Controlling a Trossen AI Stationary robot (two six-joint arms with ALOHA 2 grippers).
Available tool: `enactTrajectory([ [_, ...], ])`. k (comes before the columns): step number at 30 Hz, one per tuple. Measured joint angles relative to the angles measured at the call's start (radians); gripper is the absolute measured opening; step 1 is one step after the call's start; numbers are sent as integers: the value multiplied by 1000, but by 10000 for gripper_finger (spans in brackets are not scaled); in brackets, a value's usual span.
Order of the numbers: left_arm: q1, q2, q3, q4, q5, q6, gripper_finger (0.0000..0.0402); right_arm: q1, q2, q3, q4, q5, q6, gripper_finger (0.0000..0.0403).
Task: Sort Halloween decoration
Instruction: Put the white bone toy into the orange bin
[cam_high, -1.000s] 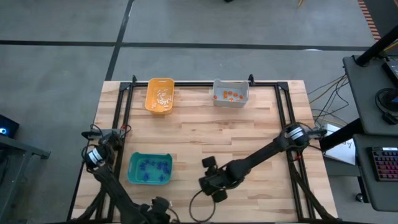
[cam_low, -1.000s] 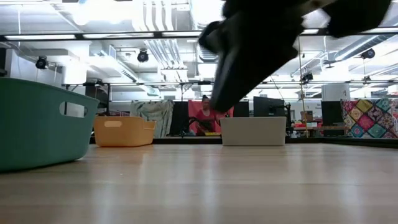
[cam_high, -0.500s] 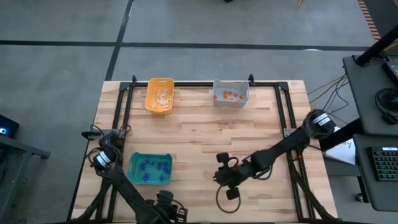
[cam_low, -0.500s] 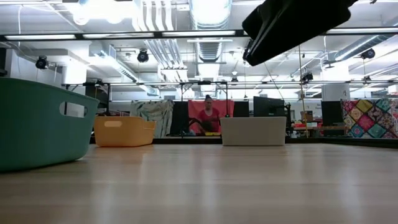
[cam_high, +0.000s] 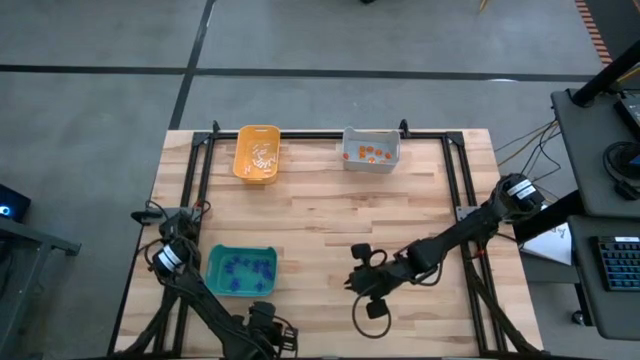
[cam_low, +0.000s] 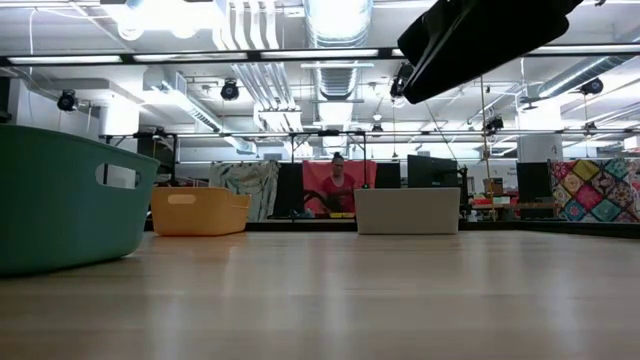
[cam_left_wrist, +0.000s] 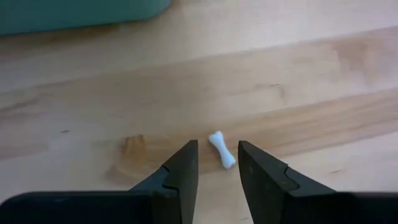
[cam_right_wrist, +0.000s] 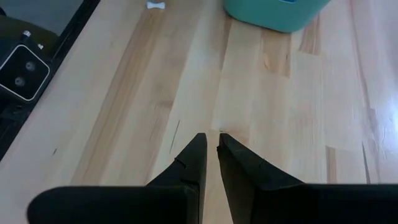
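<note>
Left tool (cam_left_wrist: 217, 165) now parted; white bone (cam_left_wrist: 222, 149) lies between tips.

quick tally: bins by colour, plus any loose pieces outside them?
Teal bin: 1
Orange-yellow bin: 1
Grey bin: 1
Loose white bone, outside the bins: 1
Total: 4

A small white bone trinket (cam_left_wrist: 222, 150) lies flat on the worktop at lower centre of the left wrist view. Blue pieces (cam_high: 240, 266), orange pieces (cam_high: 369, 153) and white pieces (cam_high: 261, 155) sit grouped by colour.
</note>
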Motion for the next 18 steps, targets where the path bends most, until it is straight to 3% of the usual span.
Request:
enactTrajectory([
  [9,0,50,-5,102,0,-4,96,0,0,0,0,0,11,38],
  [18,-4,74,-3,87,12,4,88,2,0,0,20,0,10,38],
])
